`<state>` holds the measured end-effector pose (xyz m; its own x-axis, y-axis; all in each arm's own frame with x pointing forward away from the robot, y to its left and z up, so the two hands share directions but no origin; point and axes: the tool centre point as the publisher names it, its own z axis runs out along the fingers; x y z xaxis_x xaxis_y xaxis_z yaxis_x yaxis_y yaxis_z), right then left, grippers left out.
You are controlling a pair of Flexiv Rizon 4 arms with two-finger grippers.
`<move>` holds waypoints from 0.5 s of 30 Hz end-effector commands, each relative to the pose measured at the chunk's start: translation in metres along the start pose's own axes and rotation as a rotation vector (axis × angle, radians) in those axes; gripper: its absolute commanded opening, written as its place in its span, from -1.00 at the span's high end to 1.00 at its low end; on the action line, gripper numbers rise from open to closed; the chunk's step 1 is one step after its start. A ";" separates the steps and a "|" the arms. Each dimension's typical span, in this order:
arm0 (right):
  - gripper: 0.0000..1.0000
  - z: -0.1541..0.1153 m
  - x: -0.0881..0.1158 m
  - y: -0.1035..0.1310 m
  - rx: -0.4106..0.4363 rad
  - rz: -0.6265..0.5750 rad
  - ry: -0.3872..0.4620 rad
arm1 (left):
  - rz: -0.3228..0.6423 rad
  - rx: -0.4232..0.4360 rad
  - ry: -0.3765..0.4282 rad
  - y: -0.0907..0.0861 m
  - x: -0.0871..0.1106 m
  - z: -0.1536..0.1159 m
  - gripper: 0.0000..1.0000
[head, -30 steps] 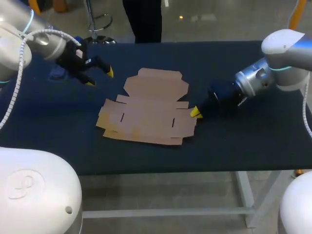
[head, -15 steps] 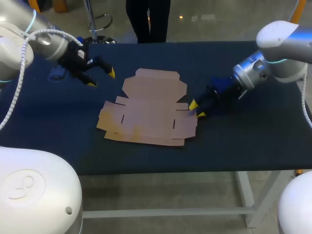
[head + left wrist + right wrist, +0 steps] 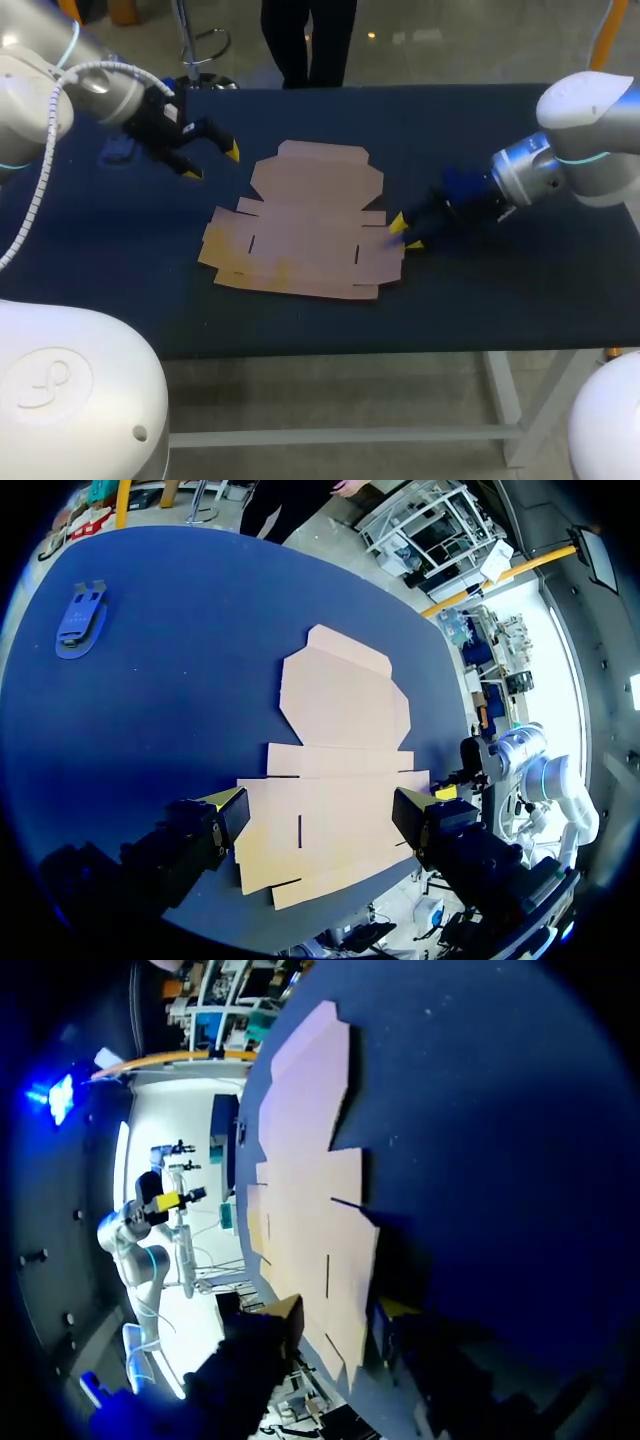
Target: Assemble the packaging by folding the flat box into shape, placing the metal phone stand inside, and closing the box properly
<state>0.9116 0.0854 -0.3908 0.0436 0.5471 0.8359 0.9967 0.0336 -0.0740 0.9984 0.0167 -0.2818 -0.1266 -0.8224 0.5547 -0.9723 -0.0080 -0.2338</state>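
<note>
Dark table [image 3: 480, 300], flat box [image 3: 305, 235] (unfolded)

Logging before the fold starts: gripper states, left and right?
Left gripper: open, holding nothing.
Right gripper: open, tips at the edge of the flat box, not clamping it.

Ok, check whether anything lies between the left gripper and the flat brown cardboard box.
Nothing visible does. Only bare dark blue table lies between the left gripper and the flat brown cardboard box.
</note>
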 end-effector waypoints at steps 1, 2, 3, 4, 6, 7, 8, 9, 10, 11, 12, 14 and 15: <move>0.03 -0.001 0.003 -0.009 -0.155 0.004 -0.011 | 0.000 -0.006 -0.002 -0.001 -0.001 0.000 -1.00; 0.03 0.000 0.003 -0.009 -0.159 0.005 -0.012 | 0.000 -0.006 -0.002 -0.001 -0.001 0.000 -1.00; 0.03 0.001 0.002 -0.009 -0.168 0.010 -0.016 | 0.000 -0.006 0.000 -0.001 -0.001 0.000 -1.00; 0.03 0.001 0.001 -0.009 -0.171 0.014 -0.015 | 0.000 -0.006 0.000 -0.001 -0.002 0.000 -1.00; 0.03 0.003 -0.001 -0.008 -0.183 0.022 -0.018 | -0.001 -0.007 0.000 0.000 -0.002 0.000 -1.00; 0.03 0.003 -0.001 -0.007 -0.186 0.023 -0.018 | -0.001 -0.007 0.000 0.000 -0.003 0.000 -1.00; 0.04 0.004 -0.002 -0.007 -0.188 0.024 -0.017 | -0.001 -0.007 0.001 0.000 -0.003 0.000 -1.00; 0.05 0.004 -0.002 -0.006 -0.191 0.025 -0.015 | -0.002 -0.007 0.001 0.000 -0.003 0.000 -1.00; 0.06 0.005 -0.003 -0.004 -0.193 0.027 -0.005 | -0.003 -0.007 0.000 0.000 -0.004 0.000 -1.00; 0.07 0.006 -0.003 -0.003 -0.193 0.027 -0.004 | -0.003 -0.007 0.000 0.000 -0.004 -0.001 -1.00; 0.09 0.007 -0.003 -0.001 -0.194 0.029 -0.003 | -0.004 -0.007 0.000 0.000 -0.004 -0.001 -1.00; 0.18 0.009 -0.004 0.002 -0.190 0.028 0.007 | -0.006 -0.007 0.000 0.000 -0.005 -0.001 -1.00; 0.42 0.009 -0.003 0.004 -0.188 0.028 0.007 | -0.007 -0.006 0.000 0.000 -0.005 -0.002 -1.00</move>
<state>0.9124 0.0905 -0.3944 0.0747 0.5491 0.8324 0.9899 -0.1416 0.0045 0.9988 0.0206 -0.2845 -0.1210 -0.8211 0.5578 -0.9737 -0.0111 -0.2275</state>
